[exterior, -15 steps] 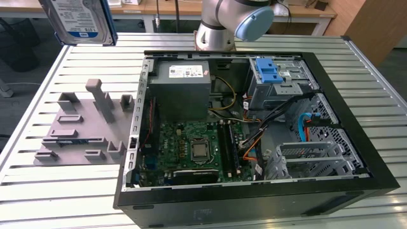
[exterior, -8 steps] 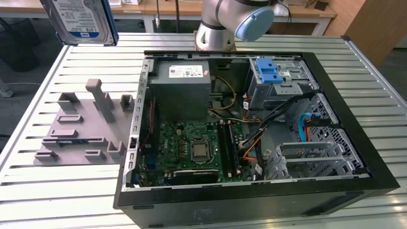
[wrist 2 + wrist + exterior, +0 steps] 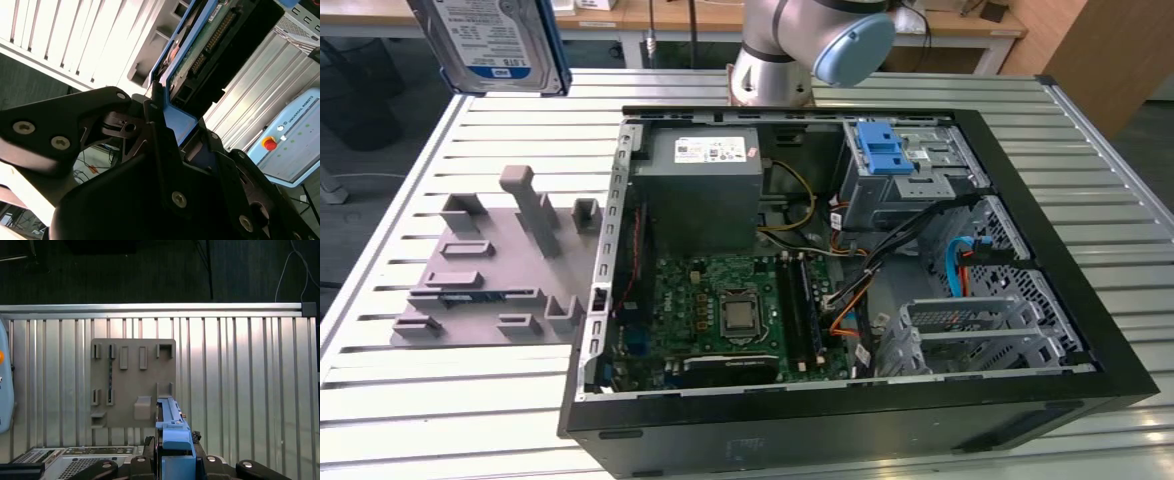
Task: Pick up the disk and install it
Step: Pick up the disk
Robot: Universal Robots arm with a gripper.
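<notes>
Spanning the scene is a slatted metal table [image 3: 400, 400]. An open computer case [image 3: 854, 430] lies on its side across the middle and reaches toward the edge at the exterior view's right, with its board and cables exposed. The arm [image 3: 801, 50] stands at the table's far edge, just behind the case. A grey slotted plate [image 3: 467, 270] lies flat beside the case, near the edge at the exterior view's left.

The disk [image 3: 487, 40] hangs in the air over the far corner at the exterior view's left. Its label faces the exterior camera, and it is well apart from the plate and the case.

In both wrist views the gripper [image 3: 182, 122] is clamped on the disk's blue bracket, a black finger [image 3: 156, 107] pressed against each side. In the first wrist view the disk's edge [image 3: 170, 415] rises from the gripper [image 3: 175, 452] above the plate.
</notes>
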